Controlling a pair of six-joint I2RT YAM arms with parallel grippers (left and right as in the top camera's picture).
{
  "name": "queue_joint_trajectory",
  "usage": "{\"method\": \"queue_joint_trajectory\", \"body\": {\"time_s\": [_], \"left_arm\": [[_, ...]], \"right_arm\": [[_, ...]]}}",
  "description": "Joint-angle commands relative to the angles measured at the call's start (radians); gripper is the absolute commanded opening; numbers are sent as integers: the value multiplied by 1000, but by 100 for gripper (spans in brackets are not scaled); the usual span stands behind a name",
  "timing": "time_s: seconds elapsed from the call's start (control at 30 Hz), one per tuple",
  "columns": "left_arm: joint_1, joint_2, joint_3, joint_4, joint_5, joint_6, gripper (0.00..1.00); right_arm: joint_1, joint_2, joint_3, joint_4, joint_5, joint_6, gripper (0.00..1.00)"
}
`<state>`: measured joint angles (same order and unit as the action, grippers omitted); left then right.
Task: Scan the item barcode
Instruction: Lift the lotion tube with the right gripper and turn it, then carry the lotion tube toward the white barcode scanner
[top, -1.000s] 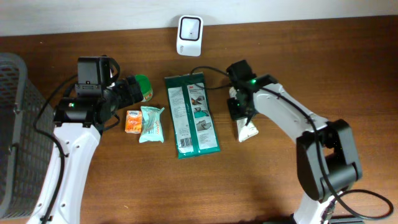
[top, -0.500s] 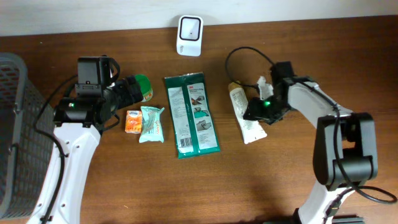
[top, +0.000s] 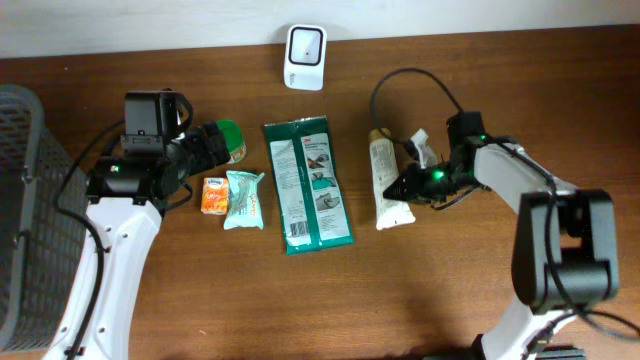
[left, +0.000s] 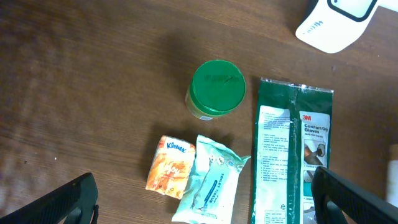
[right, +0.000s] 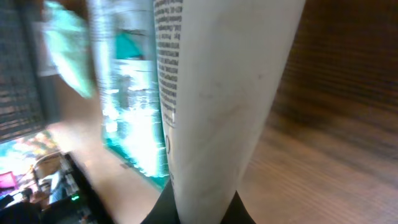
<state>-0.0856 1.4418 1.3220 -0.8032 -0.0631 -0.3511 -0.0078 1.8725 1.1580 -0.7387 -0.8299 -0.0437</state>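
Black-fingered right gripper (top: 405, 187): clamped thin on tube (top: 382, 160), held up right of table (top: 250, 310) centre. Left gripper (top: 207, 150): spread wide, empty, left of centre. Looks like pickup is done; next calls for turning print toward scanner (top: 304, 45) at far edge. Cannot make out barcode: blurred, cropped in right wrist view.

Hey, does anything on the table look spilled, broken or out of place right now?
Nothing stands out. No spill or damage shows. The white tube is held up slightly tilted beside the green pack, with the right gripper closed on it.
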Motion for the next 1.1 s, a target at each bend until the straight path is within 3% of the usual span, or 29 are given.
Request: {"method": "queue_joint_trajectory", "body": {"time_s": [0.0, 0.2, 0.3, 0.43, 0.53, 0.67, 0.8, 1.07], "left_arm": [[5, -5, 14, 2, -8, 8, 99], [5, -5, 14, 2, -8, 8, 99], [5, -5, 14, 2, -8, 8, 99], [5, -5, 14, 2, -8, 8, 99], [5, -5, 14, 2, -8, 8, 99], [5, -5, 14, 2, -8, 8, 99], [5, -5, 14, 2, -8, 8, 99], [5, -5, 14, 2, -8, 8, 99]], "right_arm": [[-5, -186, 100, -24, -225, -31, 4], [-6, -385, 137, -31, -492, -31, 4], [-5, -437, 140, -28, -480, 25, 4], [58, -434, 247, -60, -223, 94, 4], [189, -346, 517, -181, 73, 76, 4], [318, -32, 970, -331, 424, -17, 4], [394, 162, 1012, -162, 861, -120, 4], [445, 479, 1011, 192, 1233, -425, 4]]}}
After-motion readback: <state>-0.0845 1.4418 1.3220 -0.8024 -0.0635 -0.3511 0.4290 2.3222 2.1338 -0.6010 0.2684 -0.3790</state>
